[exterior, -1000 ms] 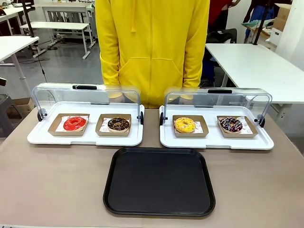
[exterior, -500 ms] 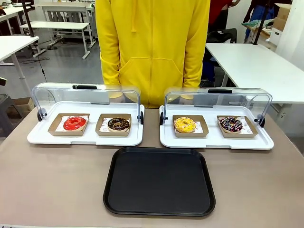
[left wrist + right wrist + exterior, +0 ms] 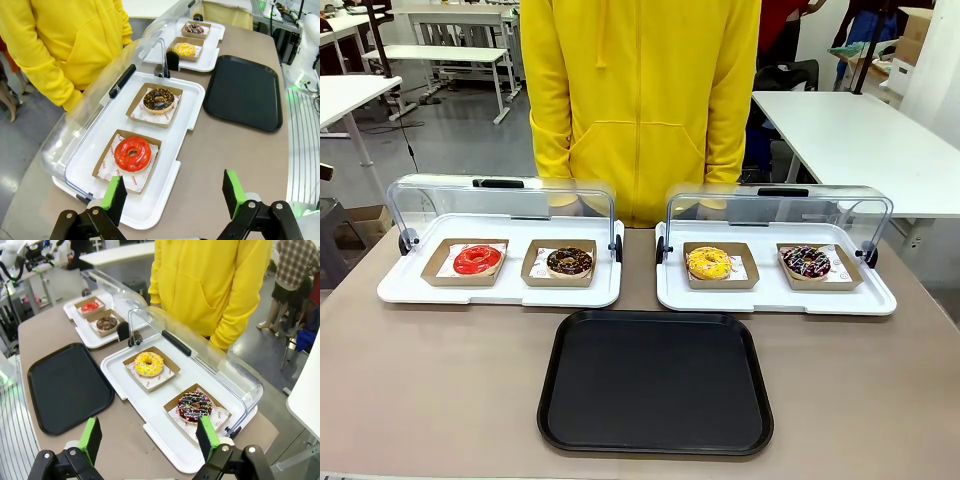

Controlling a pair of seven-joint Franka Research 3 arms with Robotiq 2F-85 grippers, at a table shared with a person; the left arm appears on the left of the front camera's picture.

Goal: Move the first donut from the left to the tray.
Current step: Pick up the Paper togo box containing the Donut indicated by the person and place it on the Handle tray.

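Observation:
The red-glazed donut (image 3: 477,260) lies in a small brown cardboard tray at the left end of the left white tray, whose clear lid is raised. It also shows as the red donut (image 3: 132,153) just ahead of my left gripper (image 3: 174,196), which is open and empty above the table edge. The large black tray (image 3: 656,381) sits bare at the table's near middle, seen too as the black tray (image 3: 244,92) and the black tray (image 3: 67,387). My right gripper (image 3: 150,441) is open and empty, above the right white tray's near edge. The red donut (image 3: 90,306) is far off there.
A chocolate donut (image 3: 569,261) sits beside the red one. The right white tray (image 3: 775,298) holds a yellow donut (image 3: 708,262) and a dark sprinkled donut (image 3: 806,262), lid raised. A person in a yellow hoodie (image 3: 640,100) stands at the far side.

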